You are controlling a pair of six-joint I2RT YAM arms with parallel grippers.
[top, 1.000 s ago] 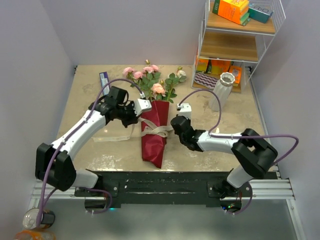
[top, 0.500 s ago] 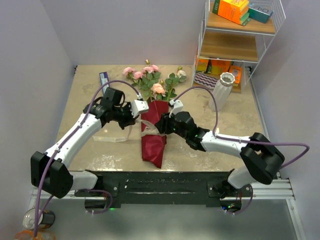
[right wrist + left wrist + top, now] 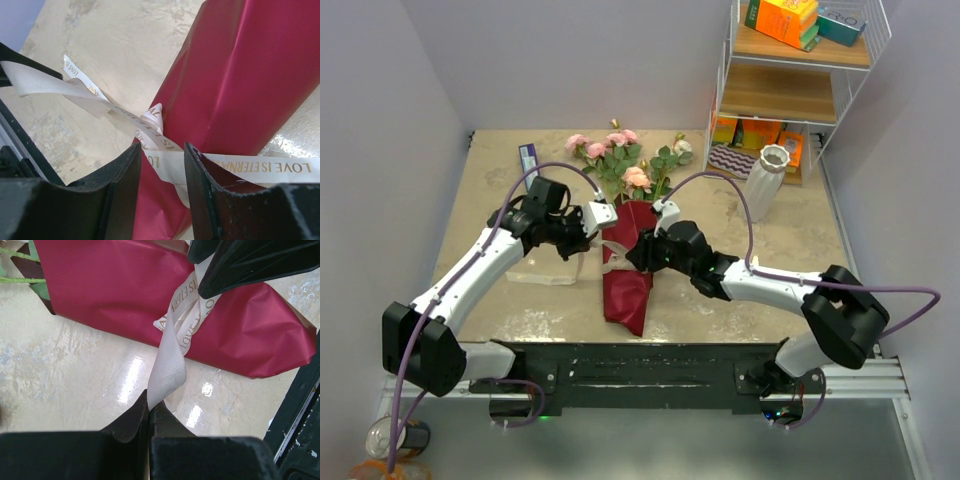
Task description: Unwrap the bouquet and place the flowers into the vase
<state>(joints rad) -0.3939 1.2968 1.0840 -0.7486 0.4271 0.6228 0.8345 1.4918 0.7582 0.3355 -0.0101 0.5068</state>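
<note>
Maroon paper cone (image 3: 625, 290); cream ribbon (image 3: 169, 365), gold lettering; white ribbed vase (image 3: 767, 180); pink roses (image 3: 635, 178).

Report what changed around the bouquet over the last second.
The right end effector swung left from beside the bouquet onto its middle and opened; its jaws now straddle the knot of the ribbon. The left end effector stayed shut on a ribbon tail, barely shifting. The bouquet and the vase kept their places.
</note>
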